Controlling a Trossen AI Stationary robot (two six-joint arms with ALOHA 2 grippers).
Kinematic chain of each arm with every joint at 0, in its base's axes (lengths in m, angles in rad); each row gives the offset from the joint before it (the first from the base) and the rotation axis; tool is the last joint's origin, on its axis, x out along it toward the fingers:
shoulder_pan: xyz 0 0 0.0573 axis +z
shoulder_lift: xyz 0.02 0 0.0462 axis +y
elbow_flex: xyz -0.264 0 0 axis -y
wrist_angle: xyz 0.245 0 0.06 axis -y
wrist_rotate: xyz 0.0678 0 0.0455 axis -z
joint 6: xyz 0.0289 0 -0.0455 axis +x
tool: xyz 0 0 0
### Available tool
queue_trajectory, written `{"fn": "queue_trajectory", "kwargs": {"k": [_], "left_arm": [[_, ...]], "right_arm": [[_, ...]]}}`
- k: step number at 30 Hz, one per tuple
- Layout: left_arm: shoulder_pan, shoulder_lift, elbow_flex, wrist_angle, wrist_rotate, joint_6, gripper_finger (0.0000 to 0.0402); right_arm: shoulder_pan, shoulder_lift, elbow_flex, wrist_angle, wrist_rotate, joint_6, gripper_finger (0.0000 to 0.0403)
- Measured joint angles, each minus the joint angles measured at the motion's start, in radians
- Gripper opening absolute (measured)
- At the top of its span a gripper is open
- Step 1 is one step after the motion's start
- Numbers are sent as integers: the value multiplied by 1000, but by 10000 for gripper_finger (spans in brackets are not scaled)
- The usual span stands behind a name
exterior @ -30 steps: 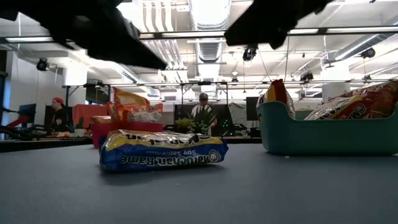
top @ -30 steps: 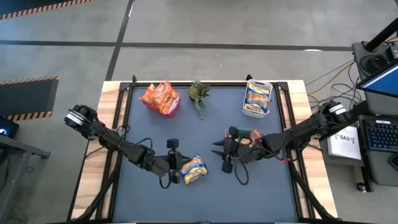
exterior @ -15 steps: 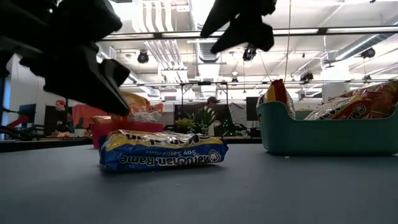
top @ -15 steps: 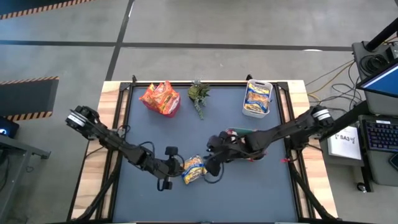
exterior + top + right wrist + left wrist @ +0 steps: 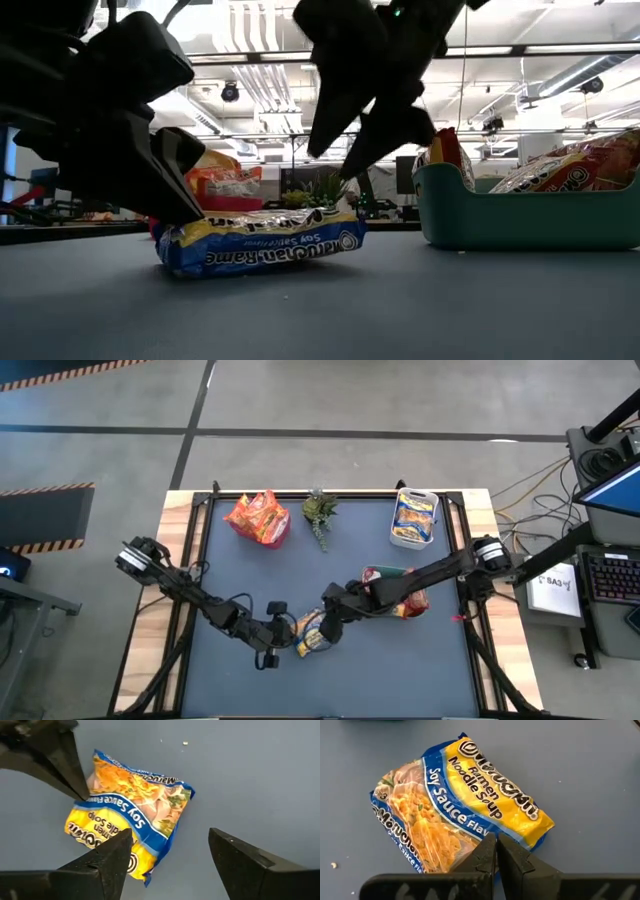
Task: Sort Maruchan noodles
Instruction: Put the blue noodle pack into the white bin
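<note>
One yellow-and-blue Maruchan packet (image 5: pixel 314 634) lies flat on the dark mat near the middle of the table; it also shows in the low view (image 5: pixel 262 243). My left gripper (image 5: pixel 291 632) is shut, with its tips at the packet's left end (image 5: pixel 496 842). My right gripper (image 5: pixel 328 621) hangs open just above the packet (image 5: pixel 135 815). In the low view its fingertips (image 5: pixel 335 165) stand clear of the wrapper. My left gripper meets the packet with its shut fingertips (image 5: pixel 490 845) at the long blue edge (image 5: pixel 470 851), slanting down from the table's left. The tips rest on that edge (image 5: pixel 86 799). The packet lies on the mat, its far end slightly raised (image 5: pixel 345 225).
A heap of orange and red packets (image 5: pixel 258 517) lies at the far left. A small green plant (image 5: pixel 319 515) stands at the far middle. A white bin of yellow packets (image 5: pixel 414 518) sits at the far right. A teal bin of red packets (image 5: pixel 530 210) sits under my right arm.
My right gripper has swung toward the table's left and come down over the packet, staying open. My left gripper has dropped onto the packet's left end. The packet has tipped slightly, its right end rising off the mat.
</note>
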Motion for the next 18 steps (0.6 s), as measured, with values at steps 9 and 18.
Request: {"fn": "queue_trajectory", "kwargs": {"k": [9, 18], "left_arm": [[-5, -9, -54, 22, 11, -107, 0], [-16, -7, -84, 66, 7, -132, 0]], "right_arm": [[-31, 39, 1, 43, -56, -22, 281], [-46, 42, 1, 129, -107, -38, 288]]}}
